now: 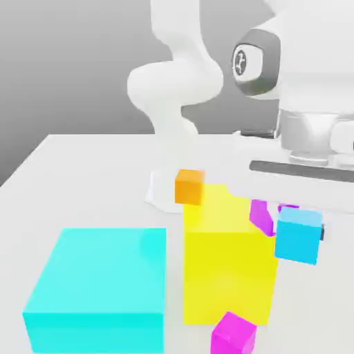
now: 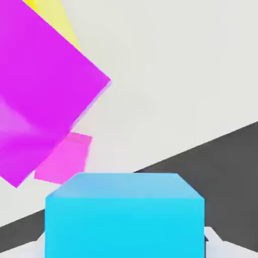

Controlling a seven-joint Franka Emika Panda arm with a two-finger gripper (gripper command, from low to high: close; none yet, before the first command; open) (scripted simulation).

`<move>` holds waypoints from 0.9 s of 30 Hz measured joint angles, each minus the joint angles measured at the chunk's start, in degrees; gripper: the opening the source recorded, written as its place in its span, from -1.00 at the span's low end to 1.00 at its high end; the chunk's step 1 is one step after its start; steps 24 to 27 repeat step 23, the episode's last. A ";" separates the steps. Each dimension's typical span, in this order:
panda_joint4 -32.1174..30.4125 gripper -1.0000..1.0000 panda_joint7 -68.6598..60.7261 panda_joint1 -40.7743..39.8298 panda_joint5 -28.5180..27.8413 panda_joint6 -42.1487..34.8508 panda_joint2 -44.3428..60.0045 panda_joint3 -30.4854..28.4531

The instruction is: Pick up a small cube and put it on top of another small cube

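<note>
The small sky-blue cube (image 1: 299, 236) hangs in the air at the exterior view's right, with my gripper (image 1: 300, 231) shut on it under the white hand. In the hand view the blue cube (image 2: 125, 216) sits between pale fingertips (image 2: 217, 243). The violet-magenta cube (image 1: 261, 213) is up off the table just to the exterior view's left of the blue cube and a little higher, by the top of the yellow block. In the hand view this violet-magenta cube (image 2: 43, 90) appears large and tilted, off to one side of the blue cube.
A tall yellow block (image 1: 225, 259) stands mid-table, a big flat cyan block (image 1: 97, 287) to its left. An orange small cube (image 1: 189, 187) lies on top of the yellow block, near the arm's base. A pinker magenta small cube (image 1: 234, 334) sits at the front (image 2: 64, 158).
</note>
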 joint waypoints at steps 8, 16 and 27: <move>-1.10 -1.00 -14.43 -2.81 6.04 1.98 5.00 -1.07; -1.14 -1.00 -24.87 -5.07 10.36 5.46 12.11 -1.20; -0.92 1.00 -27.59 -6.64 13.90 11.47 18.77 1.03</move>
